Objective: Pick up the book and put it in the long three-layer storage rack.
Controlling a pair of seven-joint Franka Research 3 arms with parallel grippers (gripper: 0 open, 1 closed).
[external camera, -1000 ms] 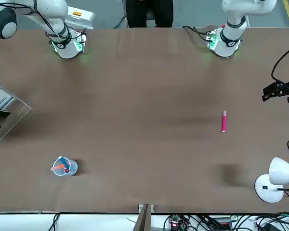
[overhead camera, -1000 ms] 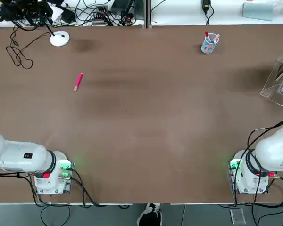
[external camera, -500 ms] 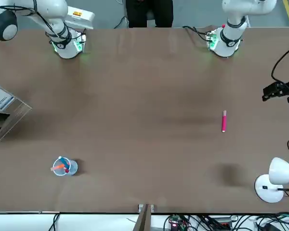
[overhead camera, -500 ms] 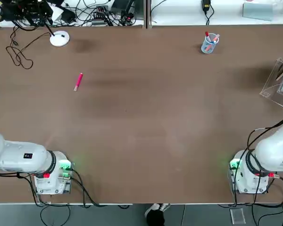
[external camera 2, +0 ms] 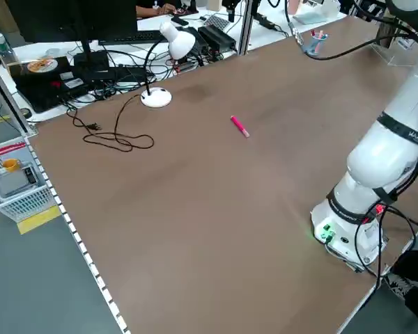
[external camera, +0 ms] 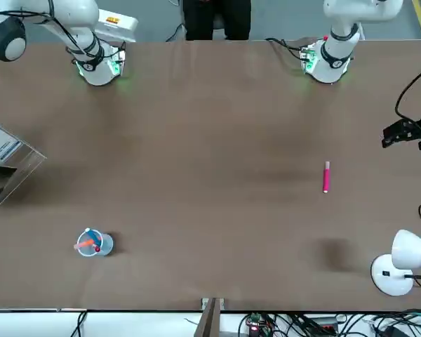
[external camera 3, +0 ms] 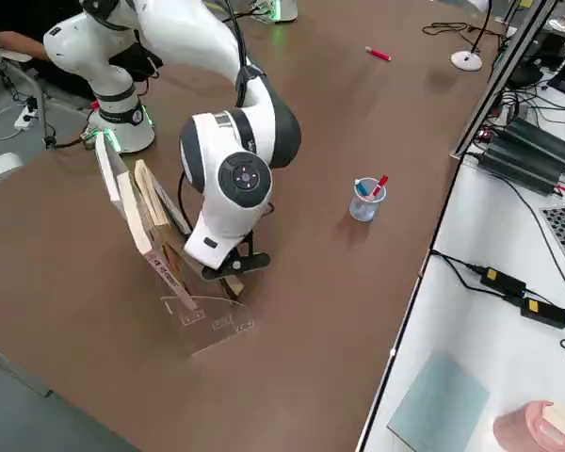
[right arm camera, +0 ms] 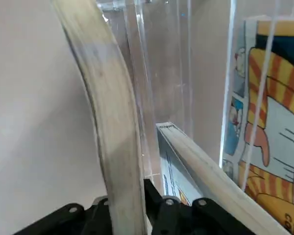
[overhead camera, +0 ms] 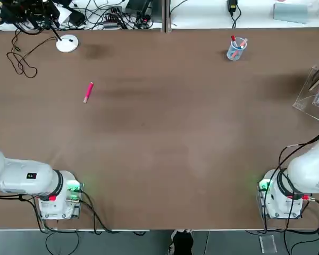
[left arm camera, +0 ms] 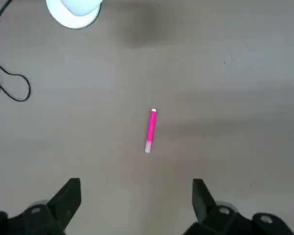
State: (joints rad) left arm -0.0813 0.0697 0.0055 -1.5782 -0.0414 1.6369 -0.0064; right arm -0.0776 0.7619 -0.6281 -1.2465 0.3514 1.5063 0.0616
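right gripper pinching the book edge-on just above the rack; cover is bowing, so it could catch a divider and slip

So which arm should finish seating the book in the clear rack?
Right: its hand is shut on the thin book at the clear acrylic rack. The left hand hangs open far away.

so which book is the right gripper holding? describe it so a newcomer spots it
Find the clear acrylic storage rack at the table's right edge. Several books lean in it; the right gripper is shut on the thin book with pale page edges, the bowed one beside the cartoon-covered book.
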